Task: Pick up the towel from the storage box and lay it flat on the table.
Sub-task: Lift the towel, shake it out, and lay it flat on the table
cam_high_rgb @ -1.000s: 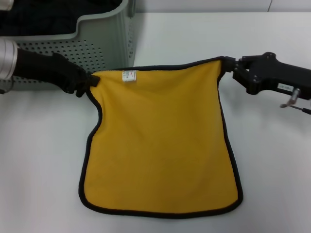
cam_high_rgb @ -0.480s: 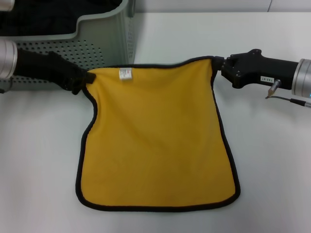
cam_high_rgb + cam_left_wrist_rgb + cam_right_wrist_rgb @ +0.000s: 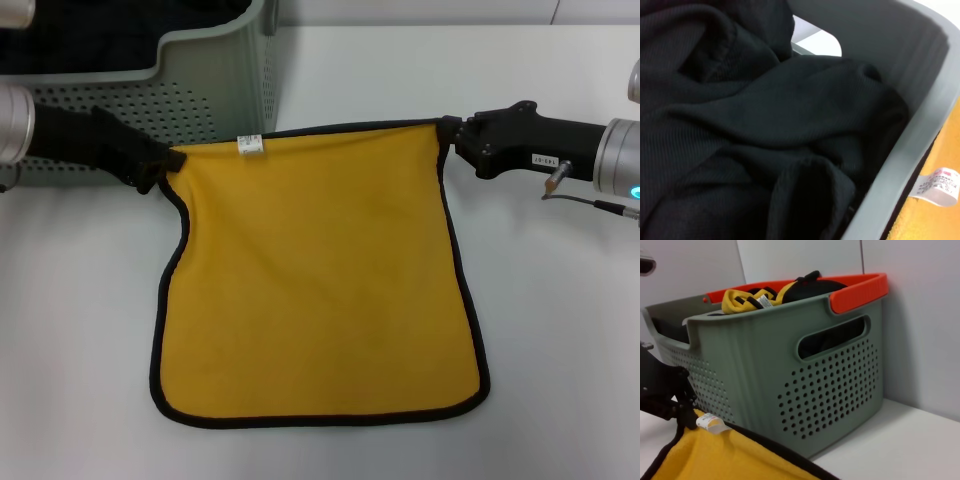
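The towel (image 3: 320, 280) is spread yellow face up on the white table (image 3: 560, 330), with black edging all round and a white tag (image 3: 249, 145) at its far edge. My left gripper (image 3: 165, 166) is shut on its far left corner, right beside the storage box (image 3: 215, 80). My right gripper (image 3: 447, 132) is shut on the far right corner. The far edge runs nearly straight between them. In the right wrist view the towel (image 3: 725, 455) lies in front of the storage box (image 3: 765, 360), and the left gripper (image 3: 684, 412) holds its corner.
Black fabric (image 3: 765, 115) fills the box in the left wrist view, with the box wall (image 3: 920, 125) and the towel's tag (image 3: 936, 186) beside it. An orange rim (image 3: 860, 287) and yellow-black cloths (image 3: 747, 297) top the box in the right wrist view. A wall stands behind the box.
Both grippers have moved left and farther away, dragging the towel with them. Its far edge is now pulled straighter and the cloth lies flatter.
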Action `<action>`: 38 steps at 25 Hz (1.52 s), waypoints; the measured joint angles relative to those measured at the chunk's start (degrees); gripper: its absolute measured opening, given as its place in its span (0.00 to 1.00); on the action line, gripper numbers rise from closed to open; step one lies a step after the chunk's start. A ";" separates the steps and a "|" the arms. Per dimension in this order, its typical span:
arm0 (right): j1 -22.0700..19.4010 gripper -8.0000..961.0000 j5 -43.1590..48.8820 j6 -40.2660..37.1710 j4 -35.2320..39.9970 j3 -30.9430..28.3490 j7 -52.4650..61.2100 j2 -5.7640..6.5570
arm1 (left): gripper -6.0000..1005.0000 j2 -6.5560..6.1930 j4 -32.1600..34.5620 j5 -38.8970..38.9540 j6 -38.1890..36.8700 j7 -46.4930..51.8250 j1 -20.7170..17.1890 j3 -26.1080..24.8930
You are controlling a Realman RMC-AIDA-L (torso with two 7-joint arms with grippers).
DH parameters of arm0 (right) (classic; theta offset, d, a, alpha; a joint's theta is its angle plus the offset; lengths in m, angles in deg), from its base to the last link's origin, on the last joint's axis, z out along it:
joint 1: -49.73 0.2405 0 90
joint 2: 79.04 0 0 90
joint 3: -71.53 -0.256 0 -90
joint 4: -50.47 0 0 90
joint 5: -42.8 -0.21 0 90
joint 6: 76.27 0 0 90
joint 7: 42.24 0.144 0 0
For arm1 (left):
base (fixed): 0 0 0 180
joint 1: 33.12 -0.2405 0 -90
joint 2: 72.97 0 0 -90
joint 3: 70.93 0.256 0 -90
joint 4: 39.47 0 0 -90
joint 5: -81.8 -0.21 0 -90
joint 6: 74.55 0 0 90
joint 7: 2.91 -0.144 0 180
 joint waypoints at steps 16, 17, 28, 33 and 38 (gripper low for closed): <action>0.73 0.01 -0.17 1.59 -0.62 1.22 0.07 -0.07 | 0.04 0.79 -0.12 -0.19 1.39 -0.29 -0.16 0.17; 0.71 0.01 -0.18 1.58 -0.62 1.22 0.07 -0.07 | 0.04 0.79 -0.12 -0.19 1.34 -0.29 -0.21 0.16; 0.16 0.01 -0.33 1.36 -0.61 1.22 0.06 -0.08 | 0.04 3.21 5.30 -0.19 -0.25 -0.45 -2.76 0.24; 0.17 0.01 -0.45 1.20 -0.55 1.19 0.06 -0.08 | 0.04 5.96 11.85 0.03 -0.61 -0.62 -6.09 0.26; 0.21 0.01 -0.45 1.30 -0.59 1.22 0.06 -0.09 | 0.04 7.64 15.31 0.56 0.17 -1.64 -8.37 0.26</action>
